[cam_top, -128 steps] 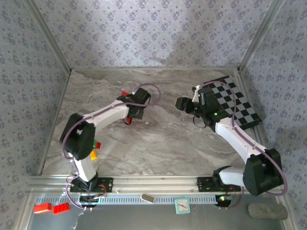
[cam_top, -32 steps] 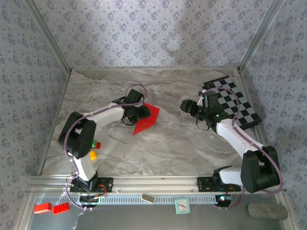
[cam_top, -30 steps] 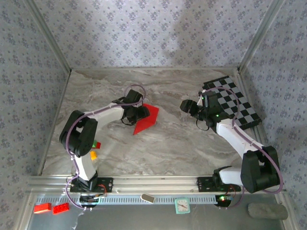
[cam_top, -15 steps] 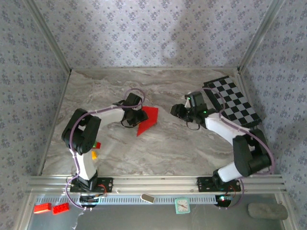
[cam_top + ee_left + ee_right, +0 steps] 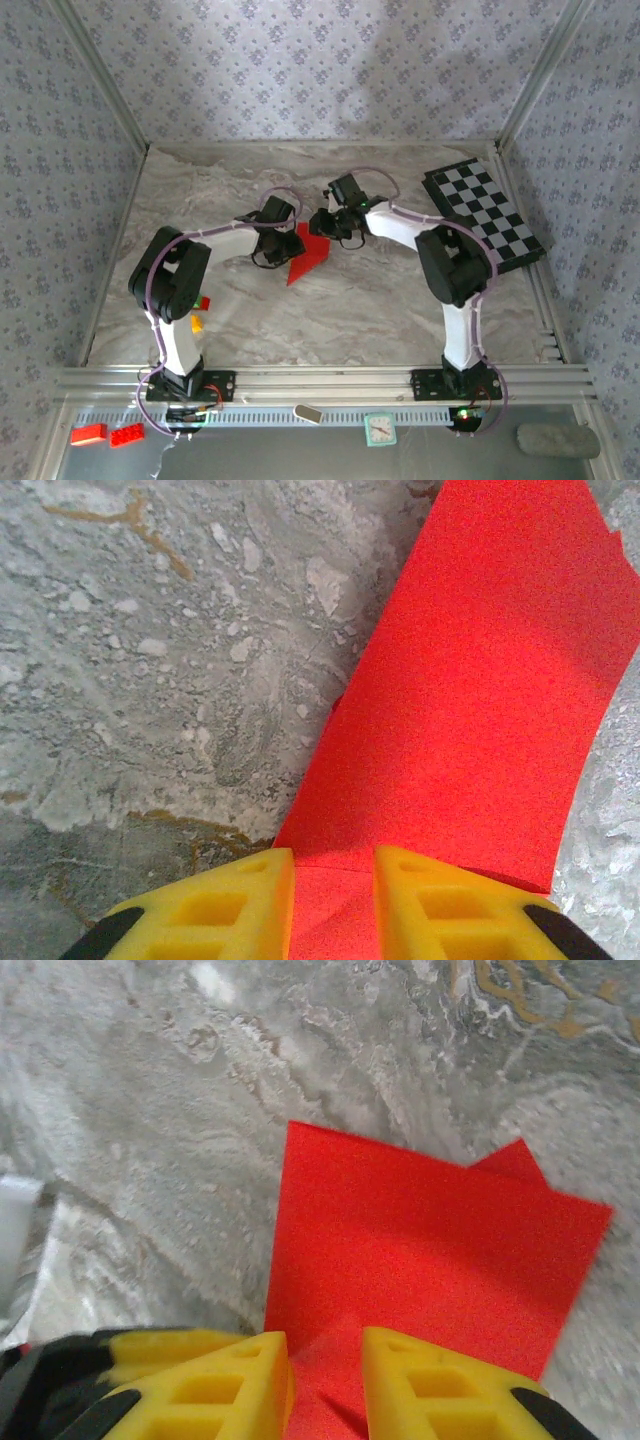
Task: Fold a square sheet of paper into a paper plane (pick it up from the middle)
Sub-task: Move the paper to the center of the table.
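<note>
The square sheet of paper [image 5: 310,256] is bright red, folded into a pointed wedge, and lies flat on the marble table [image 5: 380,300] near the middle. My left gripper [image 5: 287,240] rests on its left edge and my right gripper [image 5: 322,226] on its upper edge, tips nearly meeting. In the left wrist view the paper [image 5: 480,680] runs up between the yellow fingers [image 5: 230,895] of the left gripper [image 5: 335,855], which leave a narrow gap. In the right wrist view the paper [image 5: 420,1250] buckles into a small ridge inside the right gripper [image 5: 325,1338], whose jaws also stand slightly apart.
A black-and-white checkered board [image 5: 485,210] lies at the back right. Small red and yellow bricks [image 5: 198,312] sit beside the left arm. Red bricks [image 5: 105,435], a small clock [image 5: 380,428] and a grey lump [image 5: 555,440] lie on the front ledge. Patterned walls [image 5: 320,80] enclose the table.
The right arm has swung left from the checkered board onto the red paper. The right gripper's jaws have narrowed and the left's have widened. The left gripper has stayed on the paper, which shifted slightly.
</note>
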